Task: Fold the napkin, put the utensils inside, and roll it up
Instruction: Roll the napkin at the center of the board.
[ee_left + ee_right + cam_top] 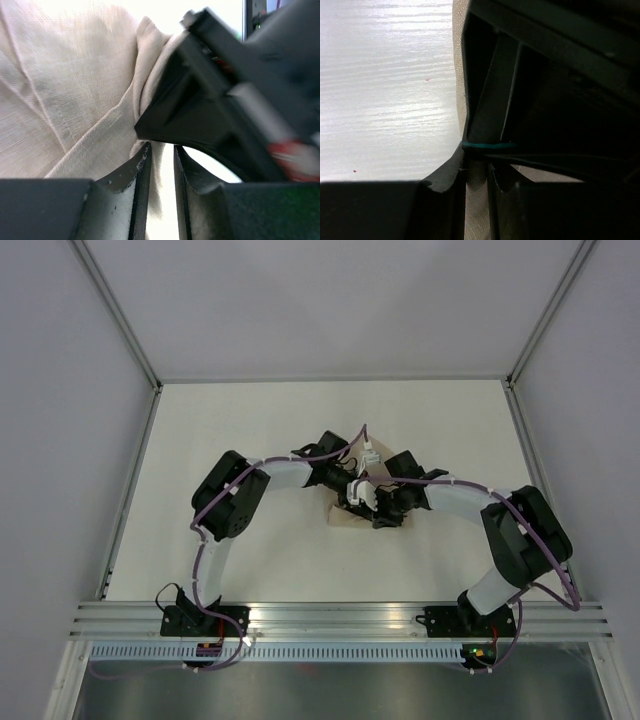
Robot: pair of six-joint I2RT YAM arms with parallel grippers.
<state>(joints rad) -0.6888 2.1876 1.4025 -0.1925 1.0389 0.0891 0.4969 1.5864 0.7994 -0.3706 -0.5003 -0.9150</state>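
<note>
We saw the white worktop (250, 440) spread out on every side of the napkin (338, 518). The napkin lay bunched near the worktop's middle, and from above it showed only as a small tan patch, most of it covered. The left arm (232, 502) reached over the napkin from its left side in the overhead view. The right arm (520, 535) reached in from the napkin's right side, and the two met directly above the cloth. In the left wrist view the napkin was a plain woven beige fabric, creased in slanting lines and gathered into a thick ridge. The dark body of the right pincer (479, 165) pressed against that ridge. The right pincer sat at the napkin's edge, with bare worktop just beside the cloth. Its fingers were drawn close together, and a band of napkin filled the slim gap between them, so it gripped the cloth. The left pincer (161, 150) sat on the napkin too, close against the right one. Its fingers were nearly together, and a fold of the napkin ran down into the narrow slot between them. A thin teal-green strip (487, 146) lay along the edge of the left pincer's dark body just beyond the right pincer's tips, and we could not tell what it was.
</note>
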